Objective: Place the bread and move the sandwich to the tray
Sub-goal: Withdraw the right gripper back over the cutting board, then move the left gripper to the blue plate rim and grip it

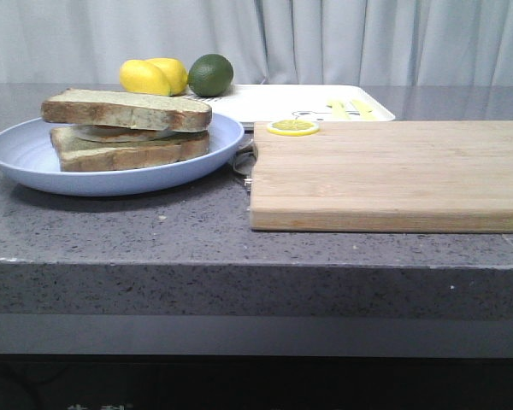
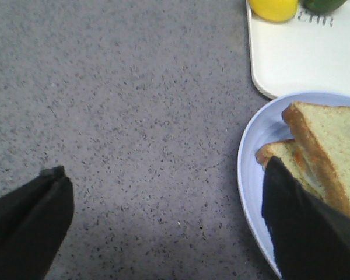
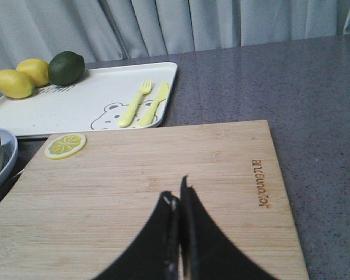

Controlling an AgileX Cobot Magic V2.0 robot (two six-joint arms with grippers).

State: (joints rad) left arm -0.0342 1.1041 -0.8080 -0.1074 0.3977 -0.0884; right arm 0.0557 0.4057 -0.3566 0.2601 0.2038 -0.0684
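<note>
While the sandwich [image 1: 124, 128] is seen on the blue plate [image 1: 34, 158] at left of the front view, the left hand [image 2: 163, 224] is opened wide, the right hand [image 3: 179, 201] closed empty, the tray [image 1: 274, 101] behind

Even, diffuse illumination is seen in all views, with only soft shadows cast beneath the blue plate [image 1: 111, 175] and the cutting board [image 1: 393, 175]. The countertop [image 2: 134, 116] is rendered slightly soft and grainy in the left wrist view, and the nearby dark fingers [image 2: 303, 227] are blurred.
</note>
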